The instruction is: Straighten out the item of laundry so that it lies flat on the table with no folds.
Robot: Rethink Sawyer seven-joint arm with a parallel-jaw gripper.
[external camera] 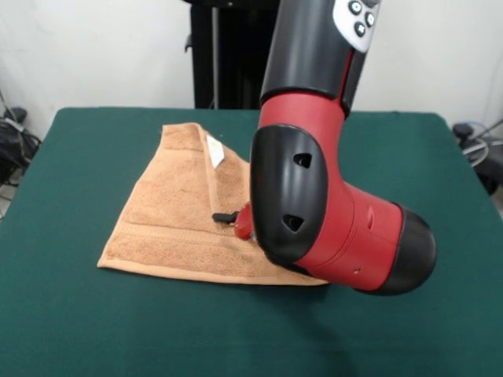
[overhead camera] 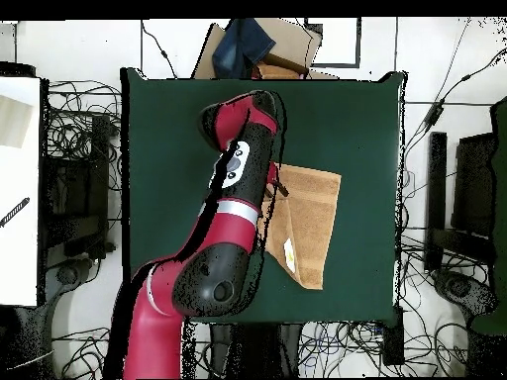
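The item of laundry (external camera: pixel 177 216) is a tan terry towel lying on the left middle of the green table (external camera: pixel 86 330). It has an uneven four-sided outline, and a white tag (external camera: pixel 214 151) shows near its far part. My red and black arm reaches down over the towel's right side and hides that part. Only a small black tip of the gripper (external camera: pixel 225 217) pokes out from behind the arm, low over the towel. From overhead the towel (overhead camera: pixel 315 213) lies right of the arm, with the gripper (overhead camera: pixel 279 188) at its left edge and the tag (overhead camera: pixel 289 253) nearer the base.
Bare green cloth (overhead camera: pixel 356 119) surrounds the towel on all sides. A cardboard box with something blue (overhead camera: pixel 259 47) sits beyond the table's far edge. Cables and dark equipment (overhead camera: pixel 456 208) line both sides, and a white surface (overhead camera: pixel 20 188) stands at the left.
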